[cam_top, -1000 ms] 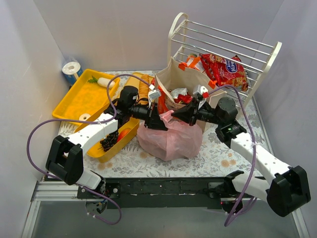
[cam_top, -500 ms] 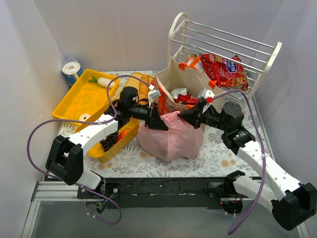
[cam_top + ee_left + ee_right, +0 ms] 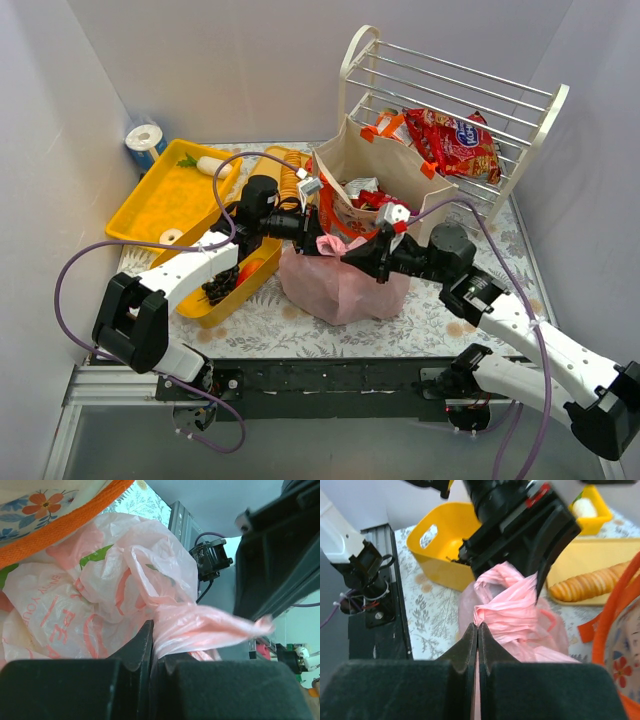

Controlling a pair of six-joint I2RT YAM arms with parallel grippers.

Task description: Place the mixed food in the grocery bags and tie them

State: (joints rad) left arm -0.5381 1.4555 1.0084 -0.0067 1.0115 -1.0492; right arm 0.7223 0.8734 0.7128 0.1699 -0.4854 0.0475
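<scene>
The pink plastic bag [image 3: 340, 288] sits full on the table in front of the beige tote [image 3: 372, 165], which has orange straps [image 3: 330, 210] and packets inside. My left gripper [image 3: 318, 243] is shut on a twisted pink handle at the bag's top [image 3: 200, 625]. My right gripper [image 3: 365, 258] is shut on the other twisted handle [image 3: 512, 597]. The two handles cross between the grippers, which are almost touching. In the left wrist view the bag [image 3: 90, 600] shows something green inside. A red snack packet [image 3: 455, 140] lies on the wire rack.
A white wire rack [image 3: 450, 90] stands at the back right. Two yellow trays [image 3: 165, 205] stand at the left, one holding dark fruit [image 3: 222, 283]. A paper roll [image 3: 146, 140] stands at the back left.
My right gripper has swung left and nearer across the bag's top, carrying its pink handle to just beside the left gripper. The left gripper has barely moved.
</scene>
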